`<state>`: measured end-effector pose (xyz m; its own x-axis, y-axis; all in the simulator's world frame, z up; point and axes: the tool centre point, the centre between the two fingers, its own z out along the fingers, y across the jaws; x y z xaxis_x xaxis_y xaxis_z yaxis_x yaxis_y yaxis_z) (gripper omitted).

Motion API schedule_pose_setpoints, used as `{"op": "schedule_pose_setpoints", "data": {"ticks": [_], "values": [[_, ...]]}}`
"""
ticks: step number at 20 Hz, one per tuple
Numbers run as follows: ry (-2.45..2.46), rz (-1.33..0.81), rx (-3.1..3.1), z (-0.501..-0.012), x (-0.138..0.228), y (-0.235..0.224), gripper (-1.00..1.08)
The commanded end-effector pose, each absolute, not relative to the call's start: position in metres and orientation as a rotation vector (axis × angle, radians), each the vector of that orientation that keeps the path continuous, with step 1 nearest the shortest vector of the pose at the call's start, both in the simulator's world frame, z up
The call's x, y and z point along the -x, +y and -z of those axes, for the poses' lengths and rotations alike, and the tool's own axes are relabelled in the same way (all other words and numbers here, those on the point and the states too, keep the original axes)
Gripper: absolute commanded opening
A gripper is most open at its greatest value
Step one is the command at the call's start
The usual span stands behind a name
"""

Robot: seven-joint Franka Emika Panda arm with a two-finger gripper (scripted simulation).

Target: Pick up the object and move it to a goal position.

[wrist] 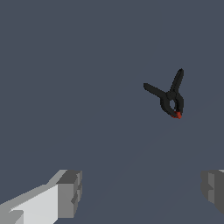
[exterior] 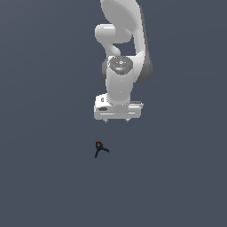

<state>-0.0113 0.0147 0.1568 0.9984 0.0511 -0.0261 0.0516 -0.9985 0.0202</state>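
Observation:
The object is a tiny black item with splayed prongs and a small red dot, lying on the flat grey floor. It also shows in the wrist view, apart from the fingers. My gripper hangs from the white arm above the floor, beyond the object and slightly toward the exterior view's right. It is open and empty. In the wrist view its two grey fingertips stand wide apart, with bare floor between them, and the gripper is well off the object.
The white arm rises behind the gripper at the top of the exterior view. The grey floor spreads all around with nothing else on it.

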Motion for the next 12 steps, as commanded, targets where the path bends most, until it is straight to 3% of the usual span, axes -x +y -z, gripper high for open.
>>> {"op": "schedule_pose_setpoints", "data": {"ticks": [1, 12], "values": [[0.080, 0.040, -3.119, -0.157, 0.011, 0.015, 1.00], [0.038, 0.009, -3.128, -0.173, 0.005, 0.012, 1.00]]}}
